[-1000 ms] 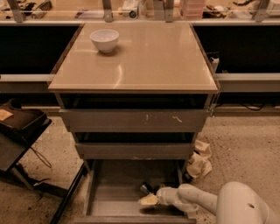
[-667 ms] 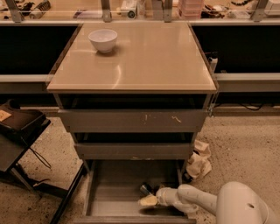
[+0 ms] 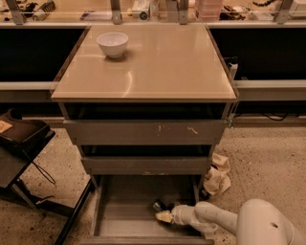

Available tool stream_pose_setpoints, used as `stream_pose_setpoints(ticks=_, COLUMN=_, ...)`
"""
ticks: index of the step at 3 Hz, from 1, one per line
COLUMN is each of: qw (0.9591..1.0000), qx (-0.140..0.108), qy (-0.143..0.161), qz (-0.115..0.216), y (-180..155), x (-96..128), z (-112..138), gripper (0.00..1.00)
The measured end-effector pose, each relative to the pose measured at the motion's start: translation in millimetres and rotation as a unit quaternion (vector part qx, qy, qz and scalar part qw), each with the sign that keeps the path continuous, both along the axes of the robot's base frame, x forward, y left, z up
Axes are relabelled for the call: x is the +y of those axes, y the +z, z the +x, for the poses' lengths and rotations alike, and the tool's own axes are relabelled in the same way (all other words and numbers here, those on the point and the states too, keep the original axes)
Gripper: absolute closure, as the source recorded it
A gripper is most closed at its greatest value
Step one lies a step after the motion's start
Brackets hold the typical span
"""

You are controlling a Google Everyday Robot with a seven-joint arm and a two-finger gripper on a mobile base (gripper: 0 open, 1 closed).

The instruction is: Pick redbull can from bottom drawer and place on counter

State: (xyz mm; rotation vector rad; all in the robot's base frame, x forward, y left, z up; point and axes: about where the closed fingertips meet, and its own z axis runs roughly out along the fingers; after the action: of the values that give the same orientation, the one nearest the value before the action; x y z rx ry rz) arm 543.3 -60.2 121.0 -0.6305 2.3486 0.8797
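The bottom drawer (image 3: 124, 225) is pulled out at the foot of the grey cabinet and shows its flat grey floor. The redbull can (image 3: 158, 206), dark with a shiny silver rim, is in the drawer's right part. My gripper (image 3: 163, 216), on a white arm coming in from the lower right, is down inside the drawer right beside the can, on its near side. Whether it touches the can is unclear. The counter (image 3: 153, 67) is the glossy beige top of the cabinet.
A white bowl (image 3: 113, 44) stands at the counter's back left. Two closed grey drawers (image 3: 143, 133) sit above the open one. A crumpled rag (image 3: 217, 174) lies on the floor to the right. A black stand (image 3: 24, 153) is at the left. A cluttered shelf (image 3: 153, 9) runs behind.
My gripper stays in the bottom drawer by the can, with no clear movement.
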Motion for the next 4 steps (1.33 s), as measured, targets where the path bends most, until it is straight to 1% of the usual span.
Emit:
stream_pose_setpoints(ticks=2, qw=1.0, qx=0.0, qy=0.0, qz=0.0, y=6, x=-1, z=1, gripper=0.88)
stream_pose_setpoints(ticks=3, qw=1.0, qx=0.0, qy=0.0, qz=0.0, y=7, x=-1, z=1, gripper=1.0)
stream_pose_setpoints(ticks=4, qw=0.9991, qx=-0.025, qy=-0.031, qz=0.015, y=43, x=-50, z=21, gripper=1.0)
